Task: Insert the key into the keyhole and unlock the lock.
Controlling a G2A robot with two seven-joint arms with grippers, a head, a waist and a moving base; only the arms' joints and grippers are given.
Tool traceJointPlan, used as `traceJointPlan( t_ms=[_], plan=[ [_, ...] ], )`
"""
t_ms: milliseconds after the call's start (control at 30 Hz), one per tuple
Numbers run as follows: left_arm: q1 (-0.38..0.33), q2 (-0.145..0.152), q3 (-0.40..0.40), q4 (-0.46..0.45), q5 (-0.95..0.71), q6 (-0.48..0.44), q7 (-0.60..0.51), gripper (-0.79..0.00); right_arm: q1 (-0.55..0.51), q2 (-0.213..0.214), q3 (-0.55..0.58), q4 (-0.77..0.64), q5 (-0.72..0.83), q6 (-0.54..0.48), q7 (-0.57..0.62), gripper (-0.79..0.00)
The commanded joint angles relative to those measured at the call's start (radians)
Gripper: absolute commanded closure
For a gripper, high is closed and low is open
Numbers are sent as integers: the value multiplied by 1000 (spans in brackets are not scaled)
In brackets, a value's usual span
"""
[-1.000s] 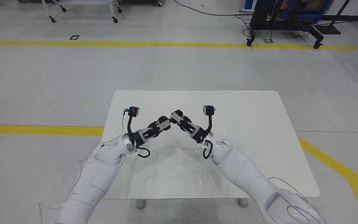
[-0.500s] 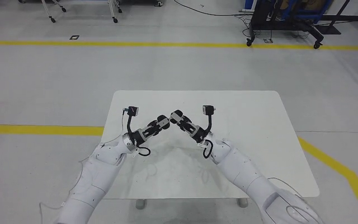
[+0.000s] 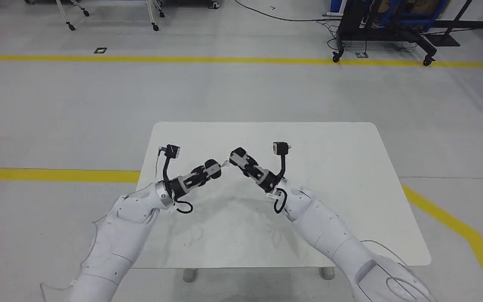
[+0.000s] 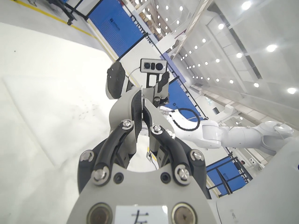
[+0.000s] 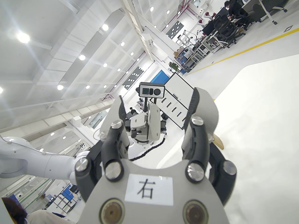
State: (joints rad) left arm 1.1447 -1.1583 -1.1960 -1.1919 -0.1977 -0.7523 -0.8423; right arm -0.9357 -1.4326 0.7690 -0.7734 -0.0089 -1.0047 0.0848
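Both arms are raised over the middle of the white table [image 3: 339, 189], elbows bent and forearms angled inward, so the two grippers face each other tip to tip, close together but apart. The left gripper [image 3: 213, 166] points toward the table's far right. Its fingers [image 4: 136, 108] are clenched flat together on a thin metal strip seen edge-on that looks like the key [image 4: 141, 90], which pokes just past the fingertips and is aimed at the other gripper.

The right gripper [image 3: 235, 156] points back toward the left arm and is released. Its two fingers [image 5: 201, 108] are spread wide with nothing between them, and the left gripper's tip lies in line with that gap, a little way off. A tan piece [image 5: 218, 142] shows against the table top just beside one right finger and is partly hidden by it. Whether it is the lock cannot be told.
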Motion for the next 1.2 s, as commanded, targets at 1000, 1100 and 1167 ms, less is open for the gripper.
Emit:
traceJointPlan(
  t_ms=[1000,1100,1167],
  plan=[
    [28,82,-47,-160,151,121,-297,0,-19,74,4,-104,306,150,758,-240],
    [25,84,-41,-157,154,119,-292,0,-16,72,2,-98,310,150,761,-99],
    [23,87,-37,-157,166,117,-292,0,-16,70,2,-94,312,146,757,0]
  ],
)
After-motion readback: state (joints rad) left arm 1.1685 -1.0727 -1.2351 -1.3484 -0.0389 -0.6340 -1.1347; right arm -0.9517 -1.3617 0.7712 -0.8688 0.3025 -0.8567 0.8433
